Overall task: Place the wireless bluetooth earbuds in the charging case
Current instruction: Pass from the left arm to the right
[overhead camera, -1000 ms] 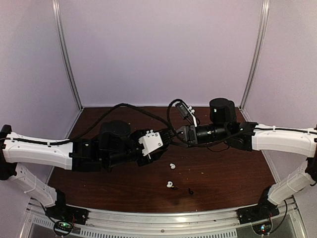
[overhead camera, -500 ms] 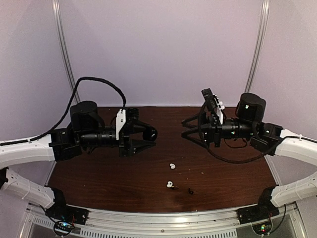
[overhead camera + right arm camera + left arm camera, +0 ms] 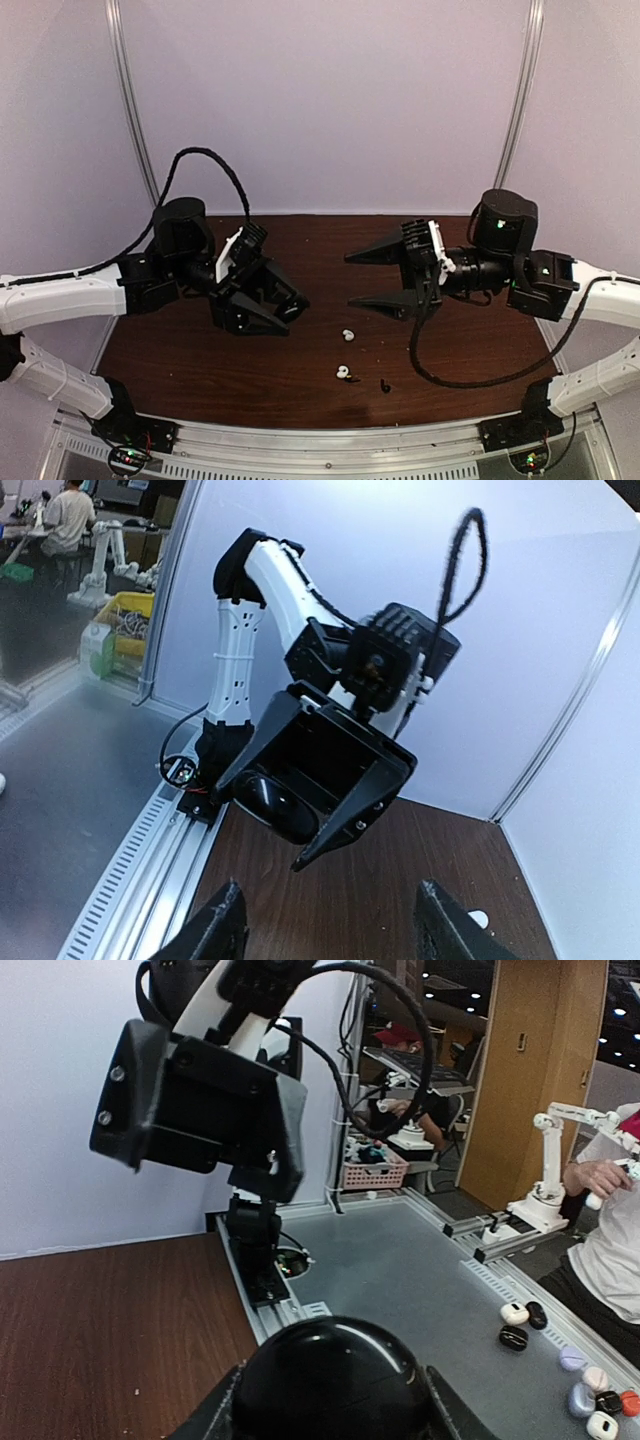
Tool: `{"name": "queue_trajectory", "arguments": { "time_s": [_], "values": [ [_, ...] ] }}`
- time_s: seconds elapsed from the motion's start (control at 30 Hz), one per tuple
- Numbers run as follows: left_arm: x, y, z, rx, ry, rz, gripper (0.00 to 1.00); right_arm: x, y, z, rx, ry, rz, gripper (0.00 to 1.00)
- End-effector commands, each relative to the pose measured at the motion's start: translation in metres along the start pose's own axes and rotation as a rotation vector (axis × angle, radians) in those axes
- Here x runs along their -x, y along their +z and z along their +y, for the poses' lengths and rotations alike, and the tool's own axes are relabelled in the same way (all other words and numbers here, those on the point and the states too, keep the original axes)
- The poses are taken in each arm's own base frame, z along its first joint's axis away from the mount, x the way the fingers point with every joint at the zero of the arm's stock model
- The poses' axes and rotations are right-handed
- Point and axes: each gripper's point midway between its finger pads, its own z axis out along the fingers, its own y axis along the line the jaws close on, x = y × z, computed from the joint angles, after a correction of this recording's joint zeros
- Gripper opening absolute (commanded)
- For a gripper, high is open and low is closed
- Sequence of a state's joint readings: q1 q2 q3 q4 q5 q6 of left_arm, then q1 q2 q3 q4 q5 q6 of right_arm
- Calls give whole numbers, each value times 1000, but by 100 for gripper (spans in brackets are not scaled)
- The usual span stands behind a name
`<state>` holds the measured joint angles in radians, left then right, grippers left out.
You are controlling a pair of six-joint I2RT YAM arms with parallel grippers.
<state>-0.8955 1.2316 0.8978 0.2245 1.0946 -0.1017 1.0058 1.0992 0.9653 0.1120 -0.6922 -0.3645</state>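
The table [image 3: 470, 350] is dark brown wood grain with a smooth, faintly shiny top. It is edged at the near side by a ribbed rail [image 3: 330, 440] of pale brushed metal and backed by flat, matt lilac walls [image 3: 330, 100]. The white earbuds [image 3: 347, 335] look like glossy hard plastic, while the black earbud [image 3: 385, 385] is too small to judge its finish. The charging case [image 3: 275, 800] is smooth, glossy black plastic, shinier than the matt black plastic of the left gripper [image 3: 262, 822] around it; the left arm [image 3: 60, 300] and right arm [image 3: 610, 300] wear smooth white plastic shells, and the cable [image 3: 215, 165] looks like dull black rubber.
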Motion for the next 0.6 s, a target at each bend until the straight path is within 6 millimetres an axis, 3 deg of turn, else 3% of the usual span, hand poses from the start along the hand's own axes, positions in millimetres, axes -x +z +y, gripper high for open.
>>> {"name": "queue_trajectory", "arguments": {
  "time_s": [0.0, 0.23, 0.57],
  "values": [
    [14, -2, -27, -203, -30, -27, 22, 18, 17, 26, 38, -157, 32, 56],
    [12, -2, -31, -246, -76, -32, 22, 11, 43, 62, 126, -216, 143, 52],
    [5, 6, -34, -293, -127, -4, 23, 9, 59, 57, 91, -263, 231, 52]
  ]
}}
